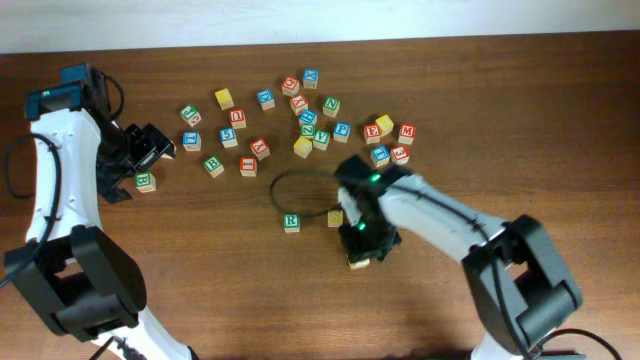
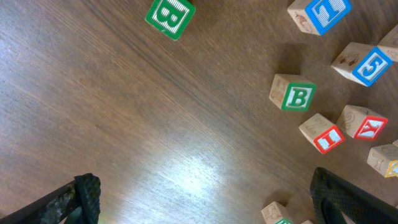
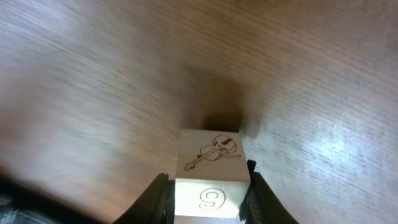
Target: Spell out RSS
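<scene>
Wooden worktop (image 1: pixel 200 260) carries the row so far: the green R cube (image 1: pixel 291 222) with a yellow cube (image 1: pixel 335 217) just beside it, toward the right arm. The right gripper (image 3: pixel 207 190) is clamped on the third cube (image 3: pixel 210 158), low over the wood, near that yellow one but off its line. I'd bring it level with the other two, S face up, set it flat, then release squarely. The left gripper (image 2: pixel 205 196) stands wide and empty, well apart

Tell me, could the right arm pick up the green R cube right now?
Probably not yet: the right gripper is shut on a violin-picture cube. The R cube itself lies close by, uncovered.
</scene>
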You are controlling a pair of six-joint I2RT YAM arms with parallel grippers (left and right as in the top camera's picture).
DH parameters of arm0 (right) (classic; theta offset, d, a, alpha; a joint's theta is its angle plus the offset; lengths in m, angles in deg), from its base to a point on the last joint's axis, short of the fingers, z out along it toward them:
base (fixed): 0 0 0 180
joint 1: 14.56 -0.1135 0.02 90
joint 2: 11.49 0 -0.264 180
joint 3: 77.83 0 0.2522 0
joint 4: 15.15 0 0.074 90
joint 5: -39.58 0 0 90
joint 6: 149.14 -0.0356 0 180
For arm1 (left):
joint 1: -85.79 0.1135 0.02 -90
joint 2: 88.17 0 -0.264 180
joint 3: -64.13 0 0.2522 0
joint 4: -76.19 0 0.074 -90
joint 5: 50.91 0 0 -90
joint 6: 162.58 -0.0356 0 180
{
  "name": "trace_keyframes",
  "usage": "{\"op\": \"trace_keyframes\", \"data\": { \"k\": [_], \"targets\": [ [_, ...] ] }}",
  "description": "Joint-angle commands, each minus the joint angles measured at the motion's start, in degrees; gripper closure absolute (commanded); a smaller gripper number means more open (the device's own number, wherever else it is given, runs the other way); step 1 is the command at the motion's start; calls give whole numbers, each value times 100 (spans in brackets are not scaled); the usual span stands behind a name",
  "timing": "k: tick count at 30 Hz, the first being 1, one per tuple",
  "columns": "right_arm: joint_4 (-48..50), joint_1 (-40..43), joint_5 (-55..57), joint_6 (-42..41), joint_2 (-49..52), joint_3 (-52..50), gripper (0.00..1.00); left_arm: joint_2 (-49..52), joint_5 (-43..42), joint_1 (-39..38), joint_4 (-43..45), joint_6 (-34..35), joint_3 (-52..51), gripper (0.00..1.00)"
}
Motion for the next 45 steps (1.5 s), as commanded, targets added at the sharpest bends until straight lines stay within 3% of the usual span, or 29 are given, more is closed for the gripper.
{"op": "trace_keyframes", "data": {
  "k": [1,5,10,11,12,13,15,18,20,23,25,28,29,30,32,34,35,39,45],
  "targets": [
    [203,935,-1963,1084,46,31,76,-122,4,22,-7,55,57,1],
    [479,1928,-2981,1561,46,-195,75,-122,4,20,-7,55,57,1],
    [1703,2282,-3206,1023,348,-990,75,-122,4,20,-7,55,57,1],
    [1720,2334,-3185,1023,431,-988,72,-122,4,20,-7,55,57,1],
    [1714,2404,-2979,1021,448,-988,57,-122,4,20,-7,55,57,1],
    [1707,2468,-2835,1019,446,-986,53,-122,4,22,-7,55,57,1],
    [1344,2723,-2673,1027,444,-785,46,-122,4,22,-7,55,57,1],
    [-153,2992,-2627,1692,374,216,41,-122,4,20,-7,55,57,1],
    [-1303,2970,-2625,2142,184,1034,40,-122,4,22,-7,55,57,1],
    [-2520,2883,-2621,2146,-592,1759,40,-122,4,20,-7,55,57,1],
    [-2756,2863,-2232,1676,-1152,1733,40,-122,4,22,-9,55,57,1],
    [-2719,2319,240,-472,-2107,1578,38,-122,4,22,-7,55,57,1],
    [-2686,1989,763,-1097,-2232,1425,39,-122,4,20,-7,55,57,1],
    [-2361,1451,955,-1550,-2229,1060,53,-122,4,20,-7,55,57,1],
    [-1722,905,979,-1945,-2177,413,65,-122,4,22,-7,55,57,1],
    [-1115,636,953,-2481,-2033,-380,92,-122,4,20,-7,55,57,1],
    [-697,638,885,-2710,-1926,-817,96,-122,4,20,-7,55,57,1],
    [575,638,599,-2992,-1512,-1480,96,-122,4,22,-7,55,57,1],
    [1499,638,409,-3008,-588,-1519,96,-122,4,22,-7,55,57,1]
  ]
}}
